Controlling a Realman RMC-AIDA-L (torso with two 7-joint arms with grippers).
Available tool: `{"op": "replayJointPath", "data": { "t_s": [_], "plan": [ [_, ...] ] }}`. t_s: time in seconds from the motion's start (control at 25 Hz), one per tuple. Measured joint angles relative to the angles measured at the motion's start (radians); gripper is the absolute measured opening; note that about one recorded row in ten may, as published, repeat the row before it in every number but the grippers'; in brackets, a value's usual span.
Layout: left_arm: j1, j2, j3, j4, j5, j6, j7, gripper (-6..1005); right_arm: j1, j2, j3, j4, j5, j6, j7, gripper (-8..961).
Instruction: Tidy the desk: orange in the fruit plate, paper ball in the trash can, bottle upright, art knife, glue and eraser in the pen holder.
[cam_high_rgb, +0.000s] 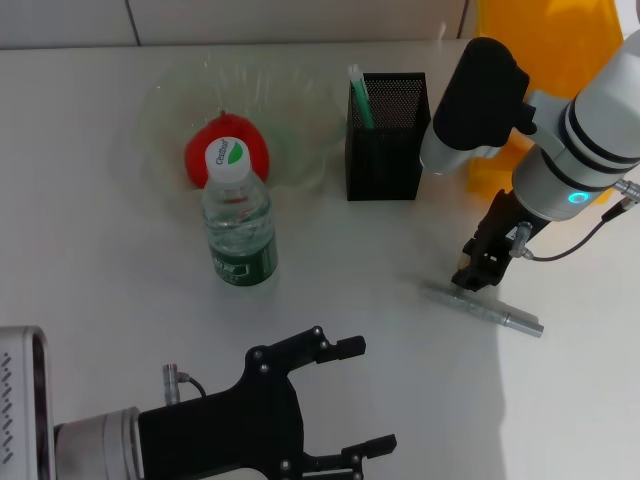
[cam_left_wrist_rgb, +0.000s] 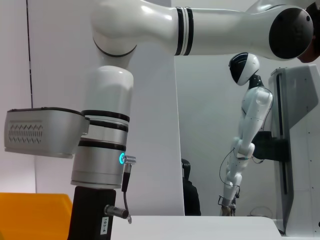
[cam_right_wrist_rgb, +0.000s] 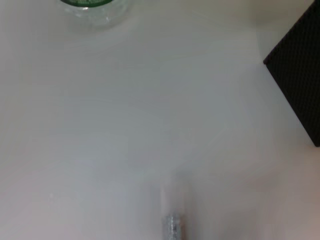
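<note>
The silver art knife lies flat on the white desk at the right. My right gripper points down right over its left end, and the knife's tip shows in the right wrist view. The bottle stands upright, with the reddish orange behind it in the clear fruit plate. A green-and-white stick stands in the black mesh pen holder; I cannot tell which item it is. My left gripper rests open and empty at the near edge. The paper ball is out of view.
A yellow bin stands behind the right arm at the back right edge of the desk. The right arm's white forearm reaches over the desk's right side. Another white robot stands farther off in the room.
</note>
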Motion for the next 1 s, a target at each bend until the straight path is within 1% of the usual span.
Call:
{"op": "replayJointPath", "data": {
  "t_s": [0.4,0.72,0.8,0.84,1.0],
  "plan": [
    [0.002,0.002,0.0,0.0,0.0,0.004,0.0,812,0.006,-0.001,0.0,0.028,0.005,0.01,0.0,386],
    [0.003,0.002,0.0,0.0,-0.001,0.005,0.0,813,0.007,-0.003,0.027,0.021,0.009,-0.004,0.004,284],
    [0.004,0.002,0.0,0.0,-0.002,0.005,0.0,813,0.005,-0.004,0.052,-0.006,0.025,-0.031,0.004,254],
    [0.003,0.002,0.0,0.001,-0.002,0.005,0.0,813,0.002,-0.005,0.073,-0.032,0.041,-0.051,0.004,258],
    [0.002,0.003,0.0,0.001,-0.001,0.006,0.0,813,-0.026,-0.006,0.193,-0.221,0.095,-0.166,0.006,274]
  ]
}}
